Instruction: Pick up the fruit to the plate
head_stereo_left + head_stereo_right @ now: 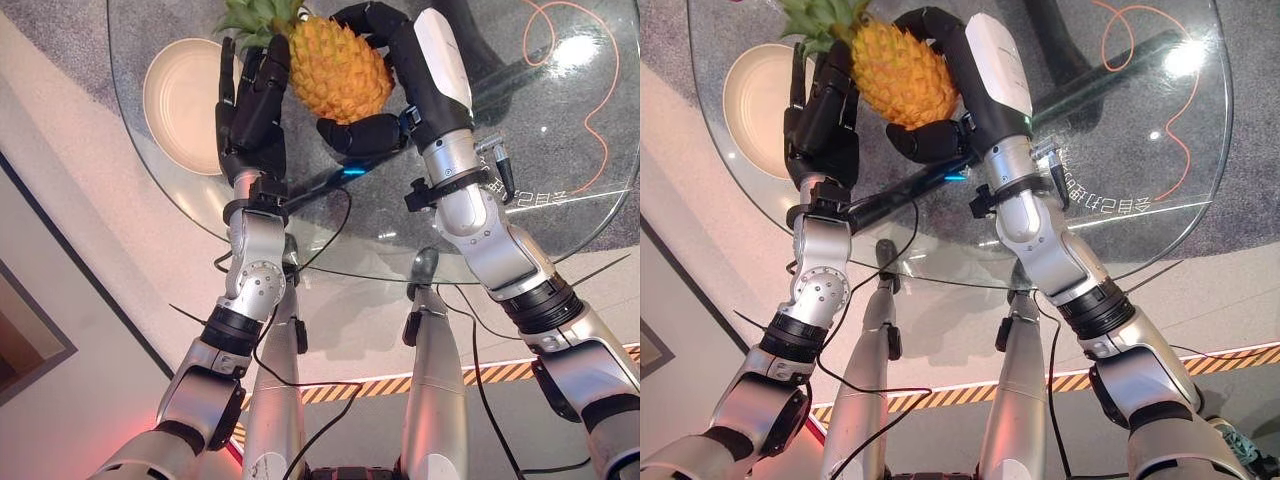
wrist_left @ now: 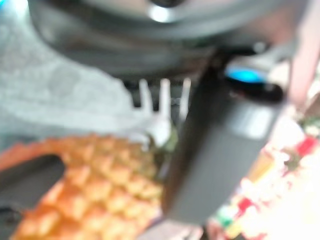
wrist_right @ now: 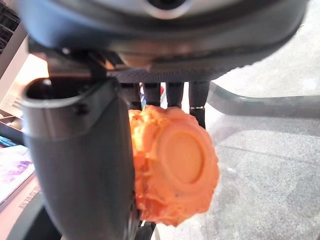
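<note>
Pineapple [image 1: 335,70] held in the right hand above the glass worktop [image 1: 560,150]: right hand [image 1: 385,85] curled round its base end, left hand [image 1: 250,100] open and straight-fingered beside its flank. Plate [image 1: 180,100] waits near the worktop's left edge, just beside.

You have one orange-yellow pineapple with a green leafy crown [image 1: 335,68] over the far side of the round clear glass table [image 1: 560,150], and one round cream plate [image 1: 180,105] near that table's far left edge. Two dark robot hands are at the fruit: the left hand [image 1: 255,95] on its crown side and the right hand [image 1: 375,130] on its base side. One thin orange cord [image 1: 595,75] loops beneath the glass towards the far right edge.
</note>
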